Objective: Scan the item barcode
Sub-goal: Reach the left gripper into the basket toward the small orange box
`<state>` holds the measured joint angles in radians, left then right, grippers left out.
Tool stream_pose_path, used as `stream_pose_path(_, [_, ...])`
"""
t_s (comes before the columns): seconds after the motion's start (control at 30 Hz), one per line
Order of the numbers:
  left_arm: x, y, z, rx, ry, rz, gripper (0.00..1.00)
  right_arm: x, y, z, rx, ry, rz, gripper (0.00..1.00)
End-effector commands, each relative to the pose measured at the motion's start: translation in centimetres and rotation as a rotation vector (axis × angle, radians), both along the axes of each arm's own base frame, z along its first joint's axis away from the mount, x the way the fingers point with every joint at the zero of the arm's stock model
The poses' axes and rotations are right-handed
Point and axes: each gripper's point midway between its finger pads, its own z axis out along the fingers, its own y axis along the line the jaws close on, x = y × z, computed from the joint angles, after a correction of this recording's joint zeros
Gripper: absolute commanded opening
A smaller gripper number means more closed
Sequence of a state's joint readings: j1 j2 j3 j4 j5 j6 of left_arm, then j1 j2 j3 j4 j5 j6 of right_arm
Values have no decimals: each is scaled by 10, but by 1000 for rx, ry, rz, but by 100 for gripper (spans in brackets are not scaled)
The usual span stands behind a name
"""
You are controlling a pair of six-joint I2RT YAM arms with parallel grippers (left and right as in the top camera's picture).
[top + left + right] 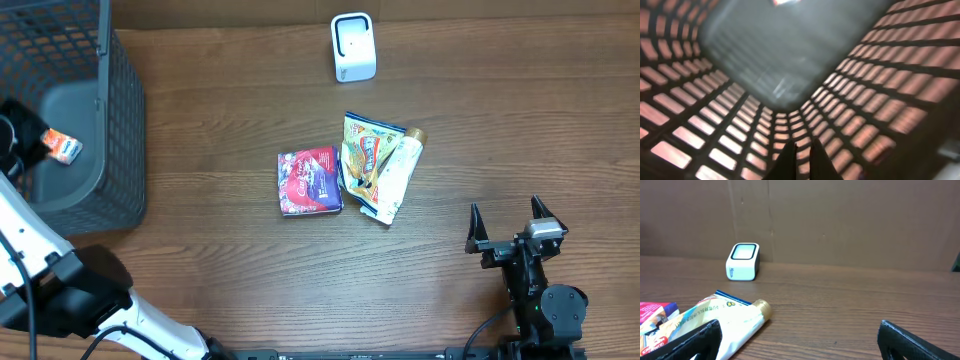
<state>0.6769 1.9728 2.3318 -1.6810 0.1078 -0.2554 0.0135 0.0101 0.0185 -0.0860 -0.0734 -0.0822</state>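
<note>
Down inside the basket (125, 120) at the left edge of the tabletop (230, 260), left gripper (801, 146) pinched shut on nothing — orange packet (62, 148) lying there. Seemingly between items; next, fetching the red packet (308, 181) mid-tabletop for the scanner (353, 47). Idle, right gripper (505, 212) gaping.

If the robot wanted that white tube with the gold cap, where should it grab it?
Probably mid-body on the white tube, coming straight down with the right gripper, closing across its narrow width. It lies flat on the table, slanted, tight against the yellow packet, so a sideways approach looks blocked there.
</note>
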Motion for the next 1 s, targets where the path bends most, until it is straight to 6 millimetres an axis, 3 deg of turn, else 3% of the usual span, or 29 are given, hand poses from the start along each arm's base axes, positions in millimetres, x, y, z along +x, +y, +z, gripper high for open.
stream_pose_path(0.0, [-4,-5,-5,-24,-6,11,4,0,-1,-2,4,-3,-6,100])
stream_pose_path(0.13, [-4,-4,-23,-42,29,11,4,0,-1,-2,4,-3,-6,100])
stream_pose_path(0.3, [-33,18,-35,44,170,165,4,0,-1,-2,4,-3,-6,100])
stream_pose_path(0.43, [-63,30,-34,89,268,342,4,0,-1,-2,4,-3,-6,100])
stream_pose_path(0.7, [-68,32,-35,32,239,320,4,0,-1,-2,4,-3,-6,100])
stream_pose_path(0.97, [-105,29,-35,6,261,402,4,0,-1,-2,4,-3,-6,100])
